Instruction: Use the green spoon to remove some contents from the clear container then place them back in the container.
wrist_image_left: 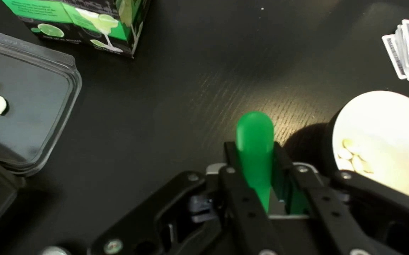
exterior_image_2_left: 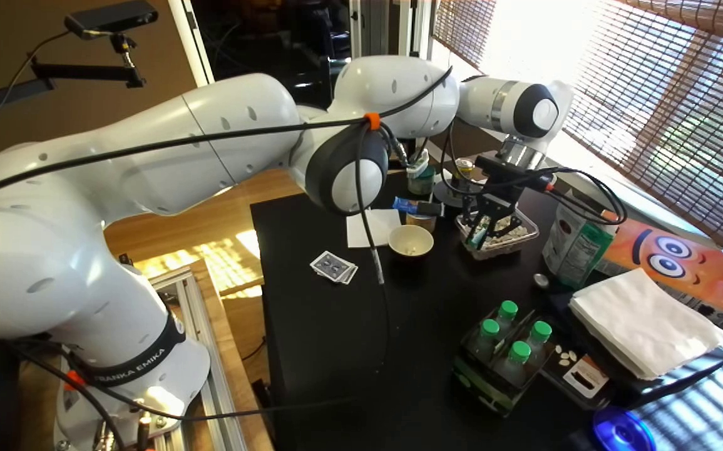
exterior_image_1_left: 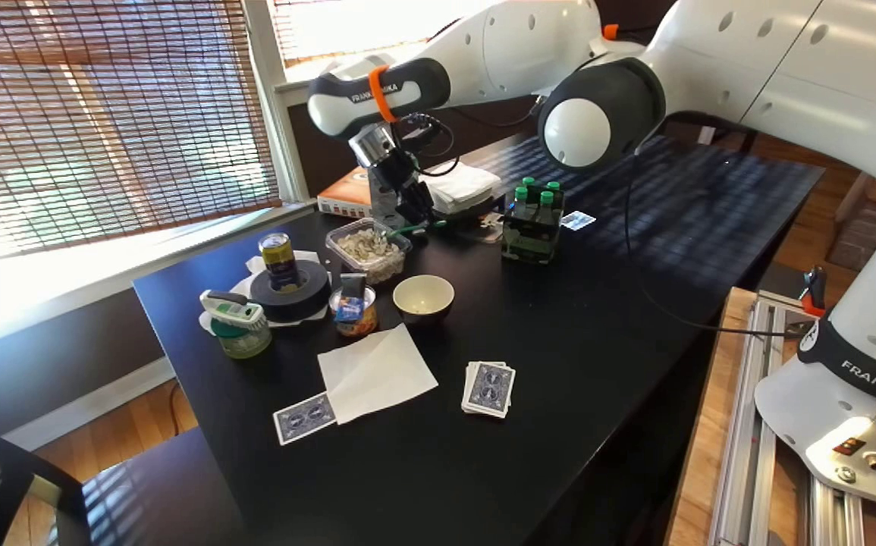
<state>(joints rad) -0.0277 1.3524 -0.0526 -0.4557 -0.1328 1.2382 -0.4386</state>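
Observation:
The green spoon is pinched in my gripper; the wrist view shows one rounded end of it sticking out past the fingertips. In an exterior view the spoon slants across to the clear container, its far end reaching over or into the pale contents. The bowl of the spoon cannot be made out. My gripper stands low at the container, by its far side in that exterior view. The wrist view does not show the container.
A cream bowl holding several pale seeds stands close by. Behind the gripper are a bottle carrier, white napkins and a dark tray with several seeds. A can on a black roll and a topped jar stand near the container.

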